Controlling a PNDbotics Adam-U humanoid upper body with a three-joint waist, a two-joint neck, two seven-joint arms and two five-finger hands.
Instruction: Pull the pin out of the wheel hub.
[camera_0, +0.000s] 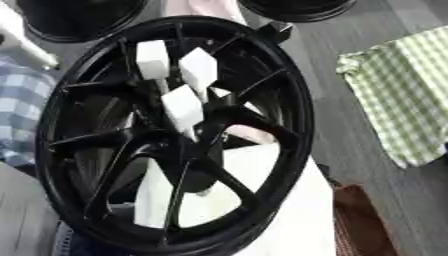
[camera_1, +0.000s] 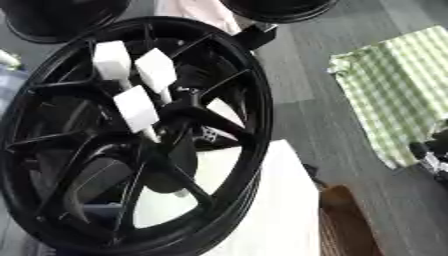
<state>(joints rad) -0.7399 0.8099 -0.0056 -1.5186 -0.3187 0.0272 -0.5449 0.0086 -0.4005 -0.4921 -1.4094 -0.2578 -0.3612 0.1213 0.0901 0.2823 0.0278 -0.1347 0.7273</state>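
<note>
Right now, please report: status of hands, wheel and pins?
No hand seen for sure. Black spoked wheel hub lying flat; three white block-headed pins in its centre, none out. Nothing blocks them.

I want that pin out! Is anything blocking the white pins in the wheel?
Nothing visible is. The white pins stick out of the black wheel with open space before them. What may be the right hand shows at the right edge.

Grey plank floor (camera_0: 367, 30); green checked cloth (camera_0: 407, 95) lying on it, black rims (camera_1: 276, 9) beyond
</note>
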